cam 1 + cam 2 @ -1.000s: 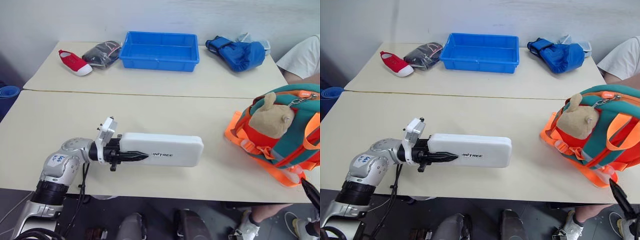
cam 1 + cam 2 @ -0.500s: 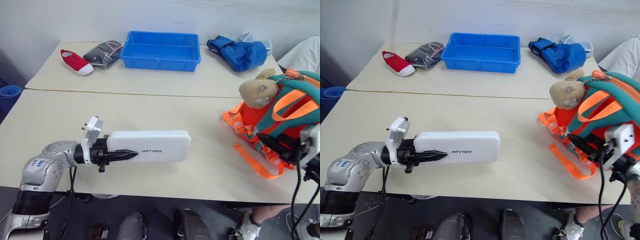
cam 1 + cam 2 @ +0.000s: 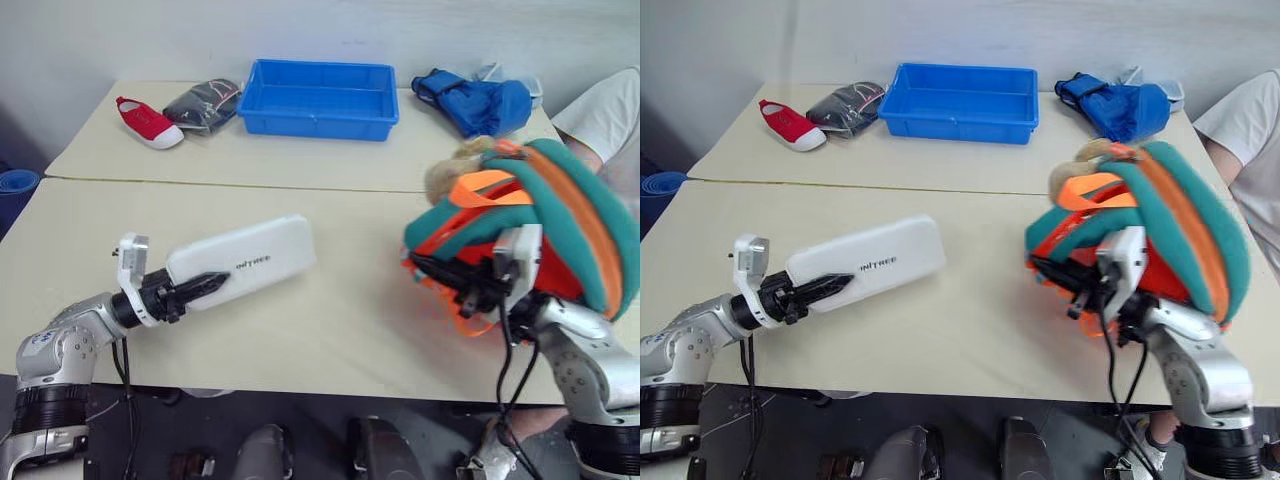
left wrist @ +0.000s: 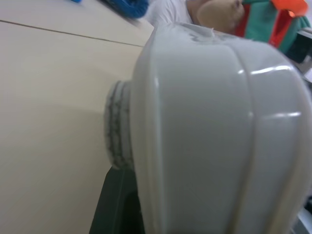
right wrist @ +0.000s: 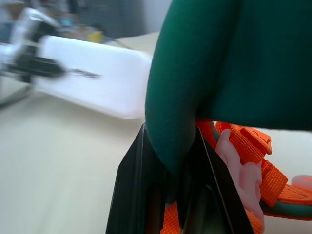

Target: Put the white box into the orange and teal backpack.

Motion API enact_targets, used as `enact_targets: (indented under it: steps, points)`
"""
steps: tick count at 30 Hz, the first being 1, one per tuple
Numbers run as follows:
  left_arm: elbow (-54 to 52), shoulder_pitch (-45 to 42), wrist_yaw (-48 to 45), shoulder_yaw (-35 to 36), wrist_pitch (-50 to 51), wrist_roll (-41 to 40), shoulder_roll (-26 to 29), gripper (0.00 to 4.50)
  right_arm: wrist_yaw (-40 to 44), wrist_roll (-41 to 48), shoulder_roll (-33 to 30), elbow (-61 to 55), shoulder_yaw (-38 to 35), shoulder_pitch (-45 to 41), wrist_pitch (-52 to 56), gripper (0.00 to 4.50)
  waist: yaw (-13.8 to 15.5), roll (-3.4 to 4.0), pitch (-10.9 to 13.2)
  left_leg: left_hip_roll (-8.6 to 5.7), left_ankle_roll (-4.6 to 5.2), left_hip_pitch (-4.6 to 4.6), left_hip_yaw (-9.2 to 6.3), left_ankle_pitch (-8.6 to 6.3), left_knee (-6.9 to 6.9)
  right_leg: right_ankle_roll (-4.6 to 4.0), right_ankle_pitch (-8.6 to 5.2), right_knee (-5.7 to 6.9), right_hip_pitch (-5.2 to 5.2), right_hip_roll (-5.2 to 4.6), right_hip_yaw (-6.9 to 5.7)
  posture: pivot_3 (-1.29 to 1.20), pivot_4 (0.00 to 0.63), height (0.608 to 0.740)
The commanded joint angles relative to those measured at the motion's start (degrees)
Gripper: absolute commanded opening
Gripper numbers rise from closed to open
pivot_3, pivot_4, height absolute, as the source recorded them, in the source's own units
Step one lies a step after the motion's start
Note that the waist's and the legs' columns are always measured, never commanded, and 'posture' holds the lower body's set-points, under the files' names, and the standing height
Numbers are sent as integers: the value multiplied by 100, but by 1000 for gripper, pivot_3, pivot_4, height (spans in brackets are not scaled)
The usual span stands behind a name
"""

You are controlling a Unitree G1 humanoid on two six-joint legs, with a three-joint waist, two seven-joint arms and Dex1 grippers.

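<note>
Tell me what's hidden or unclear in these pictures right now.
- Orange and teal fabric backpack: its opening can't be made out in the head views; motion blurs it.
- Flat white plastic box: its far end is hidden by its own near end in the left wrist view.
- Person: cut off by the edge.

A flat white plastic box [image 3: 242, 264] with grey lettering, an orange fabric backpack [image 3: 540, 225] with teal trim, a blue plastic tray [image 3: 318, 99], a red-and-white shoe [image 3: 148, 123], a beige surface [image 3: 330, 320].

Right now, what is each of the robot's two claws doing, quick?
Left gripper: closed on one end of the white box.
Right gripper: closed on the teal edge of the orange and teal backpack.
</note>
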Motion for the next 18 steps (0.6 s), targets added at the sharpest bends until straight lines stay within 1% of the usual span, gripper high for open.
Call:
enact_targets:
  steps: [1, 4, 5, 6, 8, 12, 13, 15, 17, 18]
  points:
    - [412, -207, -168, 246, -201, 79, 171, 1219, 30, 986, -138, -996, 269, -57, 710, 9, 0, 0, 0, 0, 1, -3, 0, -1, -1, 0, 0, -2, -2, 0, 0, 0, 150, 740]
    - [682, -354, -263, 378, -173, 19, 235, 1219, 31, 2031, -552, -1390, 79, 125, 1369, 9, 12, -4, 0, -1, 10, -7, 0, -6, 1, 0, 0, -7, -2, -3, -1, 0, 150, 740]
    - [614, -388, -223, 476, -128, -62, 246, 1219, 41, 2353, -853, -1461, -122, 285, 1615, 9, 13, -10, -2, -2, 16, -13, -2, -10, 6, 0, 0, -9, -3, -7, -3, 0, 150, 740]
    - [467, -393, -126, 604, -160, -118, 233, 1219, 82, 2442, -1145, -1472, -387, 476, 1750, 9, 15, -15, 0, -2, 20, -15, -3, -12, 8, 0, 0, -12, -2, -9, -4, 0, 150, 740]
    - [148, -351, 54, 804, -149, -196, 231, 1219, 119, 2459, -1494, -1397, -842, 774, 1786, 9, 31, -32, 0, -5, 27, -32, -15, -17, 14, 1, 1, -21, -4, -18, -14, 0, 150, 740]
    - [-1140, -76, 285, 1346, 771, -1098, 406, 1219, 725, 2231, -2096, -898, -1810, 1437, 1783, 9, 28, -59, 7, -9, 28, -48, -33, -18, 20, 4, 2, -32, -1, -24, -31, 0, 150, 740]
    - [-1465, -42, 333, 1378, 799, -1177, 425, 1219, 849, 2140, -2202, -782, -1952, 1528, 1765, 9, 28, -61, 8, -9, 28, -49, -34, -19, 20, 4, 2, -34, 0, -24, -33, 0, 150, 740]
    - [-1938, 5, 359, 1306, 775, -1204, 449, 1219, 968, 2056, -2305, -614, -2102, 1590, 1732, 9, 30, -62, 9, -9, 27, -48, -37, -18, 21, 4, 2, -34, 3, -24, -37, 0, 150, 740]
    - [-2290, -199, 455, 1036, 772, -1240, 345, 1219, 1085, 1946, -2363, -415, -2151, 1564, 1700, 9, 35, -62, 9, -10, 25, -45, -37, -15, 22, 4, 2, -29, 4, -23, -38, 0, 150, 740]
    - [-2392, -364, 452, 778, 603, -1081, 239, 1219, 1160, 1872, -2386, -301, -2144, 1547, 1685, 9, 55, -61, 9, -10, 26, -42, -39, -12, 26, 4, 2, -24, 8, -22, -39, 0, 150, 740]
